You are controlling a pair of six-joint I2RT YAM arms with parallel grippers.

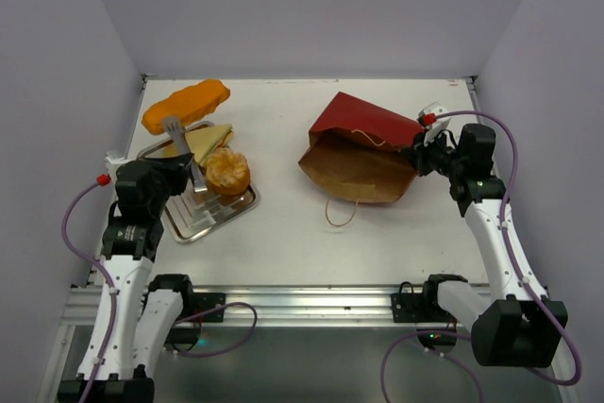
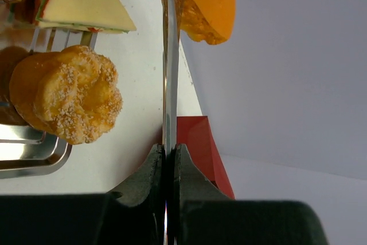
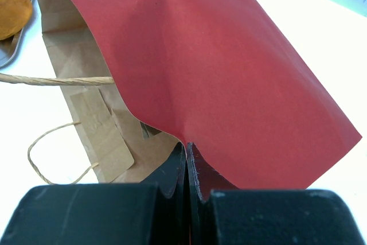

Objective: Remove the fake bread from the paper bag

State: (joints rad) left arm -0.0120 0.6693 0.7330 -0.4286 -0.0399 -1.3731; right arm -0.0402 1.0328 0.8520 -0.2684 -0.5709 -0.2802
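Could tear the paper bag [image 1: 363, 153] at its edge, pinched in closed right jaws, or let thin tongs [image 2: 168, 84] slip from clamped left jaws onto fake bread [image 1: 226, 170] sitting on tray [image 1: 219, 221].

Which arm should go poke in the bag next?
Probably the left arm. The left gripper is shut on the metal tongs, near the tray. The right gripper is busy pinching the red edge of the paper bag, so it likely should hold on.
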